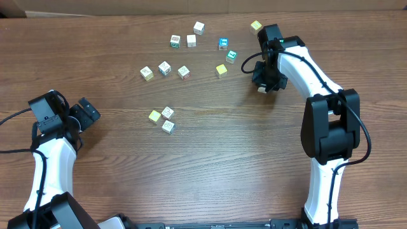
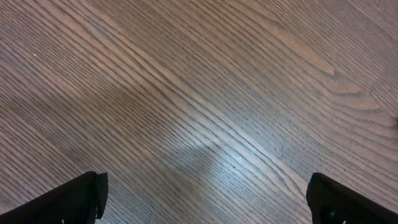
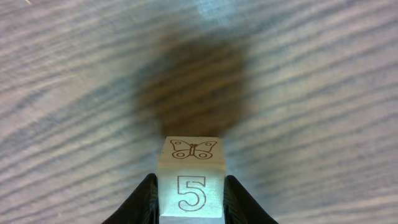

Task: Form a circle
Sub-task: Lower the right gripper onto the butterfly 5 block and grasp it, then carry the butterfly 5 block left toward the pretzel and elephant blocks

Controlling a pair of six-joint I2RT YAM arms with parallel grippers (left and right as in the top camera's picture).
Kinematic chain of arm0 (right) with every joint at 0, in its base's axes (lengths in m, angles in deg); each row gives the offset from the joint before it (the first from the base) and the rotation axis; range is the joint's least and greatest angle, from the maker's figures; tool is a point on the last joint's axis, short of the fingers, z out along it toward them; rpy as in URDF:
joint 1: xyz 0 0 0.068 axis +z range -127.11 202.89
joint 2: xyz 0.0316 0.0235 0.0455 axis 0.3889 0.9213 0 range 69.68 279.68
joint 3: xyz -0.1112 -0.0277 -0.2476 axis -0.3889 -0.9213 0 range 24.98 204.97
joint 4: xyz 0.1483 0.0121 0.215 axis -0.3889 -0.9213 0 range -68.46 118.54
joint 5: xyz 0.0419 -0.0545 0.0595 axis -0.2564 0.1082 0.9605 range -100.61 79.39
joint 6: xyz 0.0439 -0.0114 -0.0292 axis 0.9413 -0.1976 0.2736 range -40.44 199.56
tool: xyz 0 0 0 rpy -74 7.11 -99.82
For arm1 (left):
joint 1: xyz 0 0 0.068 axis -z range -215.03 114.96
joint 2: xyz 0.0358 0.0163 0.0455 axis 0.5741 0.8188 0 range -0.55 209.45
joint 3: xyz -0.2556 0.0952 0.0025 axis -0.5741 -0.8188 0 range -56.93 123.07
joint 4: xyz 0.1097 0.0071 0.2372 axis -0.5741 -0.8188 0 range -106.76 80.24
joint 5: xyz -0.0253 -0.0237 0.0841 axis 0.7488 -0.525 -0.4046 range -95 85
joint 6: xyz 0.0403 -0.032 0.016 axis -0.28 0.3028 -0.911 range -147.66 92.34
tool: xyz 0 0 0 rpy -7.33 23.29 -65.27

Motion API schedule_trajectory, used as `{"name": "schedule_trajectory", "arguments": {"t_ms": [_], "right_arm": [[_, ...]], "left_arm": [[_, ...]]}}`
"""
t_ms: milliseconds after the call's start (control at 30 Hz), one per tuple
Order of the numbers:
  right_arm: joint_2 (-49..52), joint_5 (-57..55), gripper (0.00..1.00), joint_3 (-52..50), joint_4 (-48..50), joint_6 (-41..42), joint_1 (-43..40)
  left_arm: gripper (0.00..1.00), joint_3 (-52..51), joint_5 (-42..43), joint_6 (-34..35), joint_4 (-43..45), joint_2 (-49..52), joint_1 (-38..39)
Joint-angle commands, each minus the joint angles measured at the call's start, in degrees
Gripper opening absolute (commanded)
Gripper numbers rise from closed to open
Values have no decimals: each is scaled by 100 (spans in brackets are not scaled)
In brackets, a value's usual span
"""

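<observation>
My right end effector [image 3: 191,198] is clamped on a wooden cube [image 3: 190,171] (butterfly above a 5); my left end effector [image 2: 205,190] gapes wide over the tabletop [image 2: 186,93].

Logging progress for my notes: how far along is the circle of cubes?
Done: three cubes, one yellow, sit bunched together. In hand: the right gripper is shut on a fourth cube printed with a butterfly and a 5. Left: carry it to the bunch and close the ring. The left gripper hangs open over the table.
</observation>
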State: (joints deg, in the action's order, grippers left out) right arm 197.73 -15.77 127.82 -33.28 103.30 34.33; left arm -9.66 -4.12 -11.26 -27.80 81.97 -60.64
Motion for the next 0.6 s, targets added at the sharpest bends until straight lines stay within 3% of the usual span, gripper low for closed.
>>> {"name": "schedule_trajectory", "arguments": {"t_ms": [0, 300, 567], "right_arm": [[9, -61, 23, 382, -208, -70, 17], [-356, -57, 21, 1233, -815, -153, 354], [-651, -13, 21, 1279, -918, -170, 1375]], "left_arm": [[99, -13, 20, 52, 7, -87, -20], [99, -13, 20, 52, 7, -87, -20], [100, -13, 17, 52, 7, -87, -20]]}}
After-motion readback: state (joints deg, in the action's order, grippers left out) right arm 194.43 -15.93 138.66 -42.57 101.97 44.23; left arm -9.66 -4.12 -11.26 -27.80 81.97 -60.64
